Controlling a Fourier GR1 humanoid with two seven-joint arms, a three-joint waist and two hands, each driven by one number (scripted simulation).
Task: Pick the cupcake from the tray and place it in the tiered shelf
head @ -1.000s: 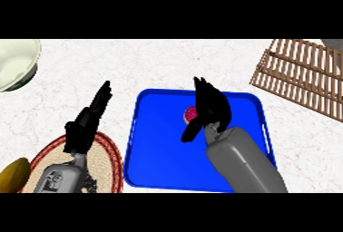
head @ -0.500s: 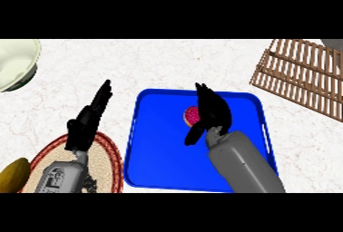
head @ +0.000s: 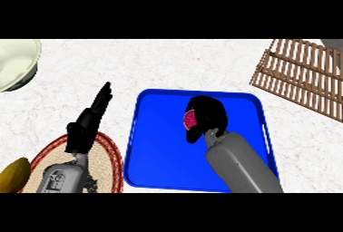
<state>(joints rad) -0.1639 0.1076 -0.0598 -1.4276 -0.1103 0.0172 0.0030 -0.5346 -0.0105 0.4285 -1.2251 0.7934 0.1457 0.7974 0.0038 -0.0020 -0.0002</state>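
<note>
A pink-topped cupcake (head: 190, 119) sits on the blue tray (head: 159, 149) in the middle of the counter. My right hand (head: 209, 115) curls round it from the right and above, hiding most of it. The wooden slatted tiered shelf (head: 301, 74) lies at the upper right, apart from the tray. My left hand (head: 90, 121) rests open to the left of the tray, fingers straight and pointing away from me.
A woven round mat with a red rim (head: 100, 156) lies under my left forearm at the lower left. A pale green bowl (head: 13, 63) is at the upper left. A yellow-brown object (head: 12, 174) shows at the left edge.
My right hand's fingers were straight above the cupcake; now they have curled down round it. The left hand has stayed still.
</note>
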